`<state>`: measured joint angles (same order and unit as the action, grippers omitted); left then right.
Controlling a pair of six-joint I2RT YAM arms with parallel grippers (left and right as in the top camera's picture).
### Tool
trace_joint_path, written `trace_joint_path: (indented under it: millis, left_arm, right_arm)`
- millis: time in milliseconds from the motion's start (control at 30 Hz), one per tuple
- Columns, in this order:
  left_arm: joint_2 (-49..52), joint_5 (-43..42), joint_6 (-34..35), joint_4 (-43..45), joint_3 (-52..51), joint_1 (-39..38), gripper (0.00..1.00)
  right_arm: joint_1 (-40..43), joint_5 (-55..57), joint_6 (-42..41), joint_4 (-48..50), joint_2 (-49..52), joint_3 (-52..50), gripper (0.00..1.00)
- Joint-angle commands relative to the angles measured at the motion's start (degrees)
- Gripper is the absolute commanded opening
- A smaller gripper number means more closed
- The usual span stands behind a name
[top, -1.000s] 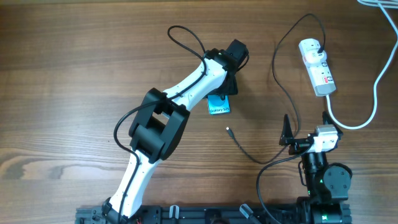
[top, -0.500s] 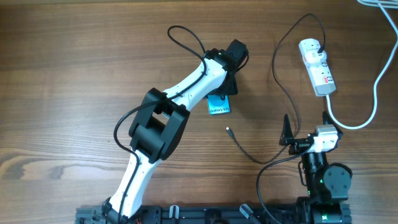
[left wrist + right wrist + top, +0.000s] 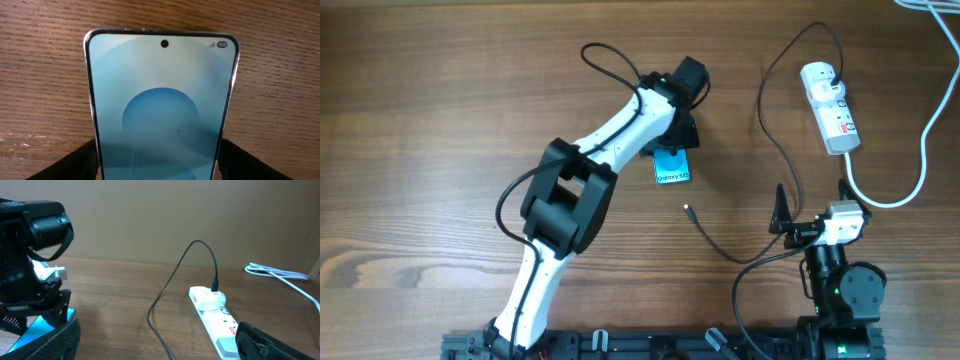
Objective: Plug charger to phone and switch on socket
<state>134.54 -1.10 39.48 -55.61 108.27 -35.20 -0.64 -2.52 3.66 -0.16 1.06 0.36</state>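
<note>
Left fingers [image 3: 70,162]: apart, one on each side of the phone [image 3: 160,110], each close against a long edge near its middle. I cannot tell whether they press on it or only flank it. The phone lies flat on the wooden surface [image 3: 440,100], screen up, with the camera hole at the end far from my wrist. In the overhead view, only the end bearing the "Galaxy" text shows beyond my left arm.

Right fingers [image 3: 272,342]: spread wide, nothing between them. They are raised off the surface close to my base and touch none of the items.

The charger [image 3: 689,212]: its free end lies on the surface, near the phone's lettered end but apart from it, not inserted. From there the black cable runs toward my right arm, curves up past it, loops, and ends at a white plug seated in the far outlet of the socket [image 3: 830,108].

The socket rests at the right of the surface, well apart from the phone. Small red marks show on its top face. A thick white cord [image 3: 910,190] leaves its near end and curves off toward the right edge.
</note>
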Motion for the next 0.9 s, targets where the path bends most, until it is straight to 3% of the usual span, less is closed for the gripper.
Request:
trace_joint_path:
  millis: [0, 167, 367, 867]
  left_arm:
    - [-0.79, -3.56, -0.11, -1.51, -0.35, 1.16, 0.74]
    - [-0.79, -2.84, -0.52, -1.79, -0.35, 1.29, 0.76]
    - [-0.7, -0.24, -2.19, -2.05, -0.37, -0.02, 0.96]
    - [-0.5, 4.68, -1.55, -3.74, -0.39, -1.81, 0.97]
  right_arm:
    - [0.31, -0.09, -0.7, 0.17, -0.09, -0.04, 1.0]
    - [0.31, -0.09, -0.68, 0.17, -0.09, -0.04, 1.0]
    - [0.31, -0.09, -0.68, 0.17, -0.09, -0.04, 1.0]
    - [0.31, -0.09, -0.7, 0.17, -0.09, -0.04, 1.0]
